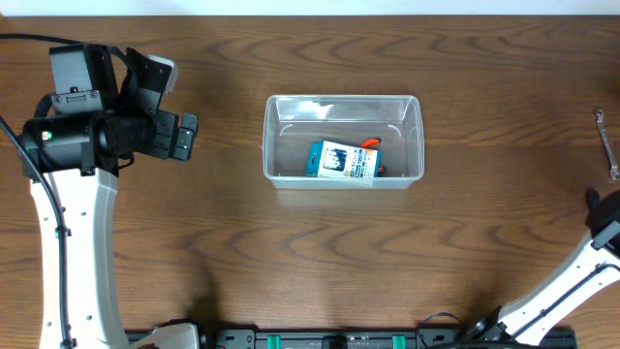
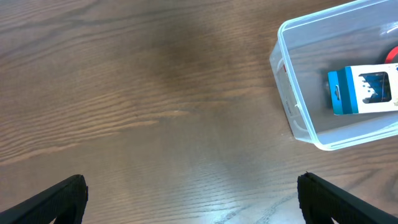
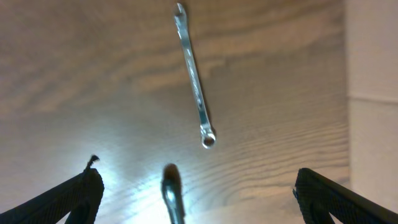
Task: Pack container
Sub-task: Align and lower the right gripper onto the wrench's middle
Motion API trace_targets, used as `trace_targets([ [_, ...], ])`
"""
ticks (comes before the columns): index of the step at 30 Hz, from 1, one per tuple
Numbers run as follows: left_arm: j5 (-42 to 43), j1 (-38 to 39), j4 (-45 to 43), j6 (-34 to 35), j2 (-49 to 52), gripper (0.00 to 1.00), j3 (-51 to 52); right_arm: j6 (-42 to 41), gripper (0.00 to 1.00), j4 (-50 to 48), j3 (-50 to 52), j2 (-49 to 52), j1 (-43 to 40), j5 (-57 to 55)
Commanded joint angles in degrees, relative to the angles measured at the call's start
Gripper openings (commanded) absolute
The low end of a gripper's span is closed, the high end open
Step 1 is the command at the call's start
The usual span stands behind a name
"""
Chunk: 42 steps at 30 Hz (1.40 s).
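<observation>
Near right edge of table (image 1: 194,242), wrench (image 1: 606,143).

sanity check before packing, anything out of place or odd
Nothing spilled or damaged. A thin metal wrench lies near the right edge of the table, far from the container, which holds a blue-and-white box.

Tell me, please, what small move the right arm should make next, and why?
Probably ease the right gripper forward and down over the wrench: it lies outside the container, and the open gripper sits just short of it.
</observation>
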<state>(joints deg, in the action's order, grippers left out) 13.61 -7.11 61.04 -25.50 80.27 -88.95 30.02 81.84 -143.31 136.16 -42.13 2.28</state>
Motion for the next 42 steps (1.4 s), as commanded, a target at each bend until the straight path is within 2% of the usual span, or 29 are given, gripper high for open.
trace_targets([
  [1,0.7,-0.3,-0.1,0.1,0.2,0.98,-0.1,4.6,0.99,0.3,-0.8,2.4,-0.7,1.9],
  [6,0.7,-0.3,-0.1,0.1,0.2,0.98,0.0,11.4,0.99,-1.2,-0.8,4.5,-0.3,2.9],
  [12,0.7,-0.3,-0.1,0.1,0.2,0.98,0.0,10.7,0.99,-5.7,-0.8,7.3,1.7,-4.0],
  [16,0.7,-0.3,-0.1,0.1,0.2,0.98,-0.1,7.0,0.99,-8.0,-0.8,10.1,3.0,-6.9],
  [24,0.7,-0.3,-0.1,0.1,0.2,0.98,0.0,4.1,0.99,-8.0,-0.8,14.0,3.1,-6.2],
  [42,0.7,-0.3,-0.1,0.1,0.2,0.98,0.0,7.5,0.99,-7.3,-0.8,15.8,1.8,-1.8],
])
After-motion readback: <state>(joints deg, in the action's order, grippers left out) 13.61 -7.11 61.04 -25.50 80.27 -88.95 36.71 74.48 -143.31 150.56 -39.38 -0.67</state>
